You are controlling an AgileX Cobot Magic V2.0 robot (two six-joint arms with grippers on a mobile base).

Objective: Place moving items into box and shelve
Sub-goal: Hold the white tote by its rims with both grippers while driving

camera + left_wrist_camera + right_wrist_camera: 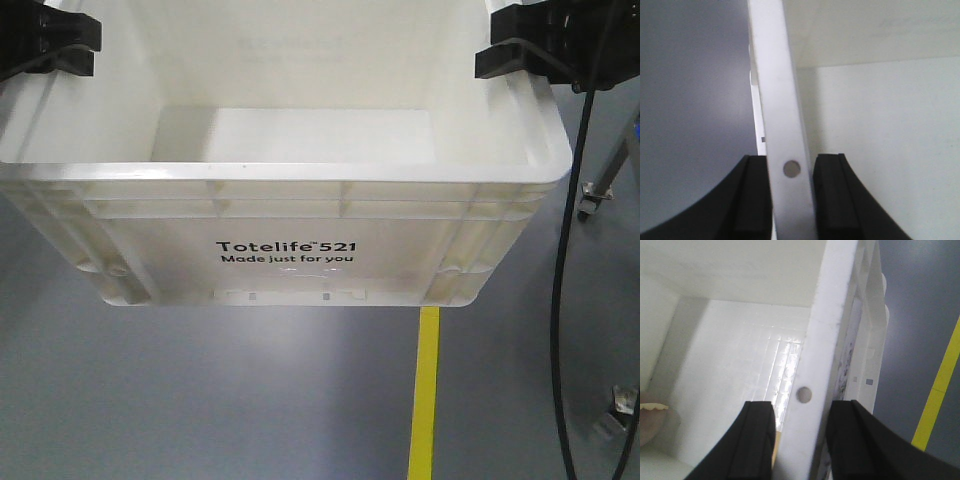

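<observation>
The left arm [45, 45] and right arm [545, 45] have their jaws clenched on opposite rims of the box [290, 190], which is over the floor [200, 400]. Only the right wrist view shows a pink-brown plush toy [651, 422] inside.

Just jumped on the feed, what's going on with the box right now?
Both arms hold the box by its rim. The left gripper is clamped on one side wall and the right gripper on the opposite one. The box appears to be lifted clear of the grey floor, near a yellow line. The right wrist view shows part of a pink-brown toy in a bottom corner. The other toy cannot be made out, and no shelf is in view.
</observation>
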